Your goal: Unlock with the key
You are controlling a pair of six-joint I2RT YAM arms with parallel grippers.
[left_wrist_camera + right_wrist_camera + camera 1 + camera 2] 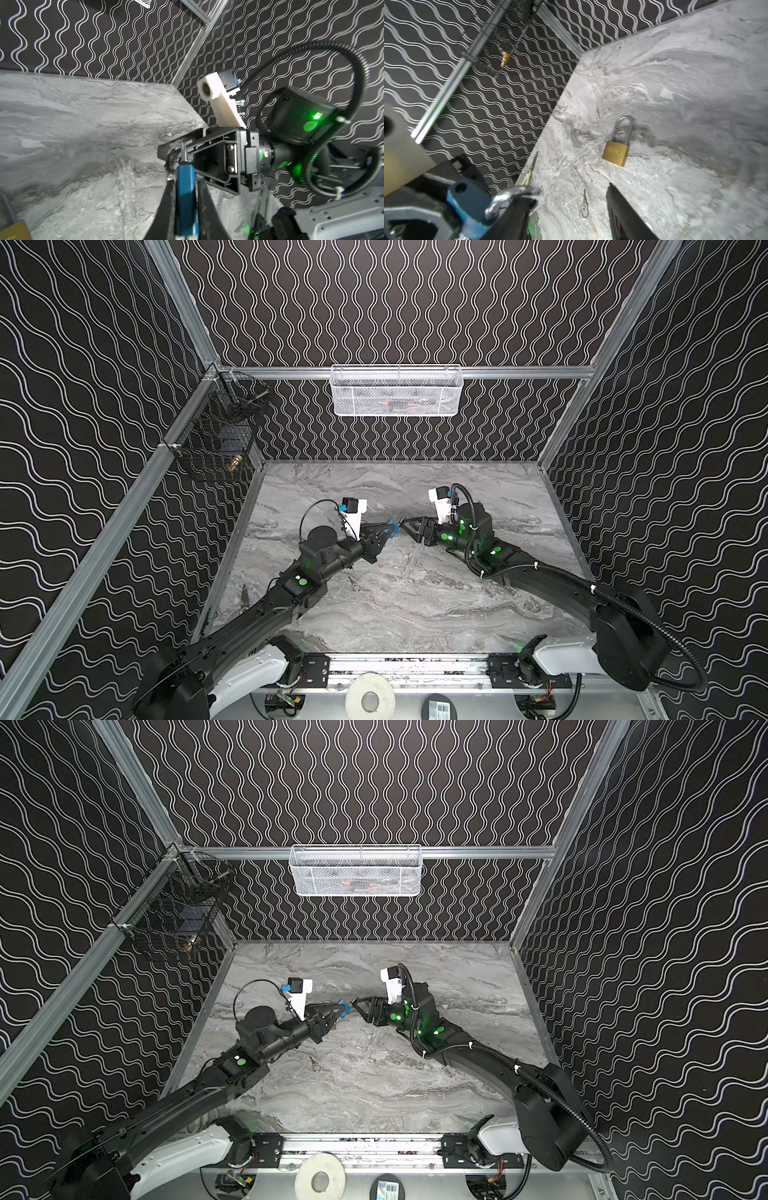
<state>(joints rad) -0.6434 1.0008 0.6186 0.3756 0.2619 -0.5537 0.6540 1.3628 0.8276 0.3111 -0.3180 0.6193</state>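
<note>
Table [695,83] mostly bare; brass padlock [615,153] and key [584,204] lie in the way

Left pincer [388,533] clamped, right pincer [405,526] spread, tips meeting.

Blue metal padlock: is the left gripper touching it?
Touching. The left wrist view shows the blue metal padlock clamped between the left gripper's two black fingers.
</note>
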